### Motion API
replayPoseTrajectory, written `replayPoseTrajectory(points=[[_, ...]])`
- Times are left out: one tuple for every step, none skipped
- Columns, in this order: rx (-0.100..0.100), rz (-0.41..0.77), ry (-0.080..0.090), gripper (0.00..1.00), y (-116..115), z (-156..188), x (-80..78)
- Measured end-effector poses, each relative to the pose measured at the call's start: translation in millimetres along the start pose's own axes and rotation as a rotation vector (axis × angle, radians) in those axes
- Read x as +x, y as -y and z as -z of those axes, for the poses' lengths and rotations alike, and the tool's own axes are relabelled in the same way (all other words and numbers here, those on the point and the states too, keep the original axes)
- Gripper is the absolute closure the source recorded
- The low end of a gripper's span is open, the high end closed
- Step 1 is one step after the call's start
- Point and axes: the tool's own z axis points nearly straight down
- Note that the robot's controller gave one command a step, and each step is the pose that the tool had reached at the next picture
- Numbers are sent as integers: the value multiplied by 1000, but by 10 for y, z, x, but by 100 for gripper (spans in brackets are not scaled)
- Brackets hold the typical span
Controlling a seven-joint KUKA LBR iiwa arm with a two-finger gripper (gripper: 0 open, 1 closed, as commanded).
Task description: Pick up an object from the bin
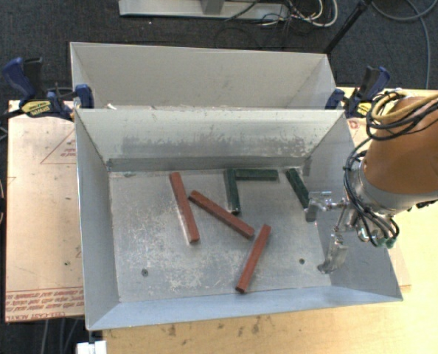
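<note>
I see the claw [324,233] down inside the grey bin [204,135], at about 3 o'clock, close to the right wall. Its two fingers [332,260] are spread apart, and there is nothing between them, just the bare floor of the bin. The big orange cover [407,153] of the arm sits behind it, at about 1 to 2 o'clock from the claw. The nearest thing is a short dark green stick [298,187]. It lies just beside the claw, at about 11 o'clock from it, and its near end is close to the upper finger. I cannot tell if they touch. Next nearest is a red-brown stick [254,258], which lies tilted at about 8 o'clock from the claw, near the front of the bin. Two more red-brown sticks lie farther off, at about 9 o'clock from the claw. One is in the middle of the bin [221,214] and one is more to the left [183,206], and their ends come close together. Two dark green sticks make a corner shape [237,175] by the back wall, at about 10 o'clock from the claw.
</note>
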Motion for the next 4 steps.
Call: replayPoseTrajectory(points=[[1, 3, 8, 0, -3, 38, -18], [5, 65, 16, 0, -195, -188, -140], [2, 230, 13, 0, -550, -880, -340], [2, 405, 10, 100, -751, -1083, -950]])
